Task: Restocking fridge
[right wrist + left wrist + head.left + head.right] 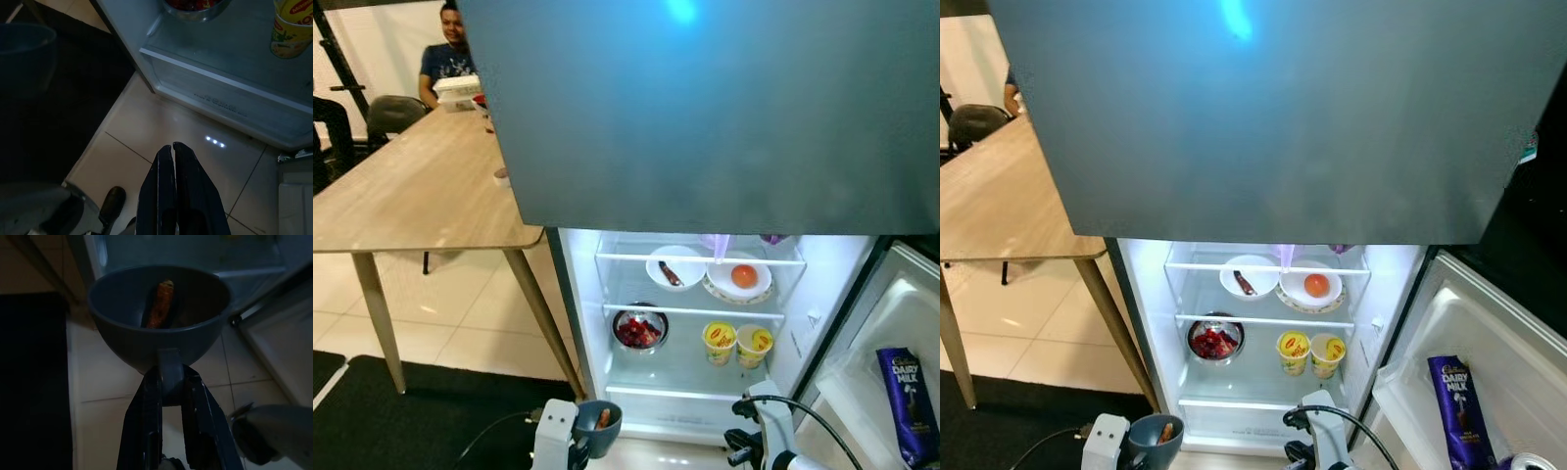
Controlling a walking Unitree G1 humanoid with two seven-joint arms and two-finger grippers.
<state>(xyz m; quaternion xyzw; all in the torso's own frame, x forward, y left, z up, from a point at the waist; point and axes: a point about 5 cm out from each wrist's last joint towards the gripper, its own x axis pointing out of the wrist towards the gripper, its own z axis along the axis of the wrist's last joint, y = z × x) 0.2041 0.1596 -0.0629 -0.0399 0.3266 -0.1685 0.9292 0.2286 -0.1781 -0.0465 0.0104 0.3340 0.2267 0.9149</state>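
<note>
A: The fridge (579, 323) is seen wide open, its lower compartment lit. A grey bowl (598, 427) is gripped by its handle tab in the left claw (166, 382), low in front of the bottom ledge.

B: And inside the bowl an orange piece of food (160, 308) is carried, a carrot by the look of it. The right claw (172, 149) is pressed shut on nothing, pointed down at the floor tiles (161, 132).

A: So the carrying step is judged to be in hand; nothing has been set down yet.

B: The upper shelf is taken by a white plate (674, 266) and a plate with an orange fruit (743, 276). On the middle shelf a steel bowl of red food (639, 329) and two yellow cups (736, 342) are stood.

A: A chocolate bar (907, 401) is lodged in the door rack. For the next move a lift and a forward reach are called for, with the bowl kept level.

B: Free glass is spotted right of the steel bowl, though it looks narrow. A person (449, 51) is seated well apart at the wooden bench (421, 186).
</note>
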